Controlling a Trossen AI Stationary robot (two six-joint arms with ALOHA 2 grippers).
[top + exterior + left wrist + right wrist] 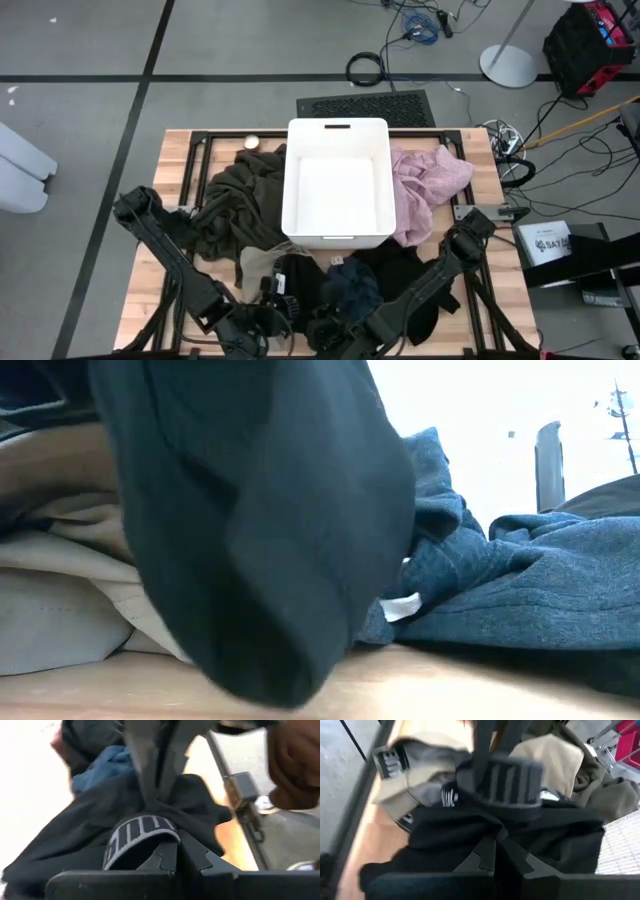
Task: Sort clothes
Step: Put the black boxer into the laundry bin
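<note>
Both arms are bent low over the near edge of the wooden table (175, 170), their grippers meeting over the same black garment (300, 285). The left gripper (172, 851) has its fingers pinched together on the black garment's lettered waistband (135, 835), fabric bunched between the tips. The right gripper (495, 849) is likewise closed onto black cloth just below the striped band (the same piece, as far as I can tell from here). In the table-level view that black garment hangs in a dark fold in front of everything, its lowest part at the tabletop.

Just beside it lies the navy-teal garment (352, 285), crumpled, with a small white tag (400, 606) showing from the low angle. The beige garment (555, 750) with its lettered waistband (387, 761) sits against the black one, partly under it. The large dark olive garment (235, 200) sprawls along the left side of the white bin (338, 240), touching its wall, and the pale pink one (430, 185) is heaped against the bin's right side. The bin stands in the middle of the table.
</note>
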